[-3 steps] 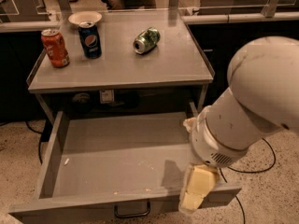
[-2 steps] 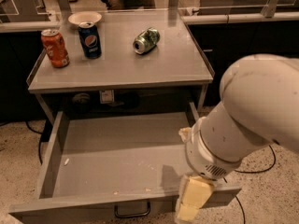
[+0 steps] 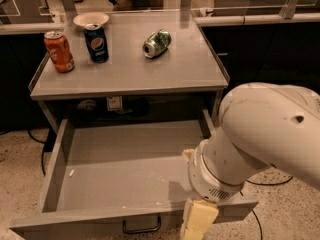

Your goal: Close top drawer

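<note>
The top drawer [image 3: 125, 169] is a wide, shallow grey metal drawer, pulled far out from under the grey table. Its inside holds only a few crumbs. A dark wire handle [image 3: 141, 227] sits centred on its front at the bottom edge of the view. My gripper [image 3: 196, 223] is at the drawer's front right, low over the front edge, with its cream-coloured fingers pointing down and partly cut off by the frame. The bulky white arm [image 3: 260, 134] fills the lower right and hides the drawer's right corner.
On the tabletop [image 3: 190, 69] stand an orange can [image 3: 59, 51] and a blue Pepsi can [image 3: 96, 42] at the back left, beside a small white bowl [image 3: 90, 19]. A green can [image 3: 156, 43] lies on its side mid-table. Speckled floor surrounds the drawer; cables run by it.
The arm has moved left and downward along the drawer's front edge, and the gripper now sits lower in the view. The drawer stays pulled out as before.
</note>
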`<state>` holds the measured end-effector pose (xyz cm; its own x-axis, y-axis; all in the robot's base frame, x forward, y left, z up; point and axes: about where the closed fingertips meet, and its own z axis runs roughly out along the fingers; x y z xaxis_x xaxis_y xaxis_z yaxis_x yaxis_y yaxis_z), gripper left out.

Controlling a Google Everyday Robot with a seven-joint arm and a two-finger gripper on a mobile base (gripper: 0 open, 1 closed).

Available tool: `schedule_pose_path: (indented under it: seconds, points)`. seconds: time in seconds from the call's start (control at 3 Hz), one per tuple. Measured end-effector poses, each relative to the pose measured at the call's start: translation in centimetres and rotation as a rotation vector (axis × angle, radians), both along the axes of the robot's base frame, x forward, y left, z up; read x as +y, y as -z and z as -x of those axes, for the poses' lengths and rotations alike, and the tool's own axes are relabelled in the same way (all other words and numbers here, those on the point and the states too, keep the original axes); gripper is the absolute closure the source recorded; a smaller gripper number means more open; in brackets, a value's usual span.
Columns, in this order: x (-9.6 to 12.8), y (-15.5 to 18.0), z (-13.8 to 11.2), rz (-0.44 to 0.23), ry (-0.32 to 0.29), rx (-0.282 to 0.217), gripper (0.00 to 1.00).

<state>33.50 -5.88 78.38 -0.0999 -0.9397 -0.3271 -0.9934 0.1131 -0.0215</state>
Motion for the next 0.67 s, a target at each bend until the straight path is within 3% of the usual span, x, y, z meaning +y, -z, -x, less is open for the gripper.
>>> schedule_pose_path:
  seconds: [0.33, 0.67]
  points:
    - [-0.26, 0.54, -0.19, -0.082, -0.004, 0.013, 0.0]
    - [-0.26, 0.54, -0.19, -0.082, -0.004, 0.013, 0.0]
